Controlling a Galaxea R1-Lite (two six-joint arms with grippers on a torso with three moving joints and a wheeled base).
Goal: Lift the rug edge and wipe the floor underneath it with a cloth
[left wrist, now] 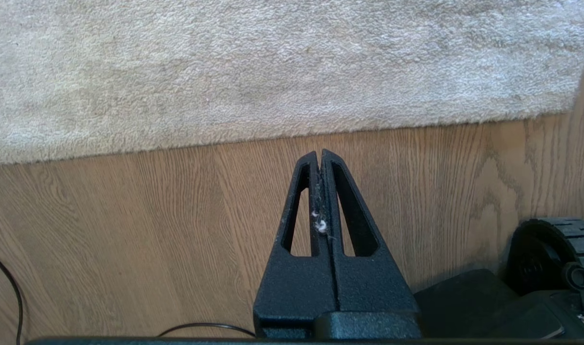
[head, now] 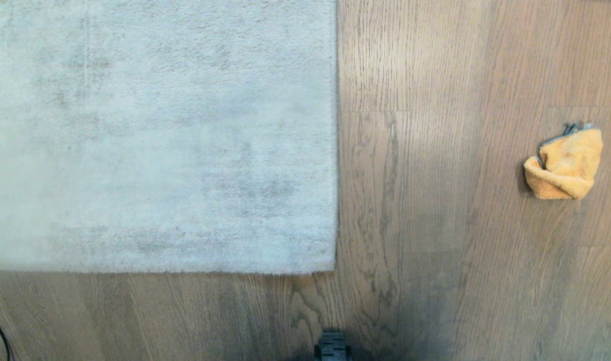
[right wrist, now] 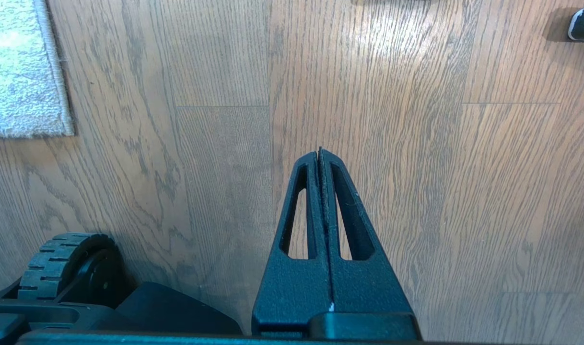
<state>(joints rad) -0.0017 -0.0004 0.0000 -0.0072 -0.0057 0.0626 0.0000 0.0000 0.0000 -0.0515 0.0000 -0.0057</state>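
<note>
Nothing is begun: the rug edge (head: 336,135) lies flat at the frame's centre, the cloth (head: 564,163) crumpled at right on the floor (head: 436,225). The left hand (left wrist: 320,154) and right hand (right wrist: 319,152) are closed, empty, probably parked. The cloth must be fetched next.

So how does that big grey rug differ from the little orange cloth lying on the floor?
The rug is pale grey and large, running out of the head view; the cloth is orange-yellow and small. The rug lies spread flat with straight edges, while the cloth sits crumpled in a lump. The rug fills the robot's left side, the cloth lies apart on its right. Both are soft fabric resting on the wood floor, and neither is being touched.
</note>
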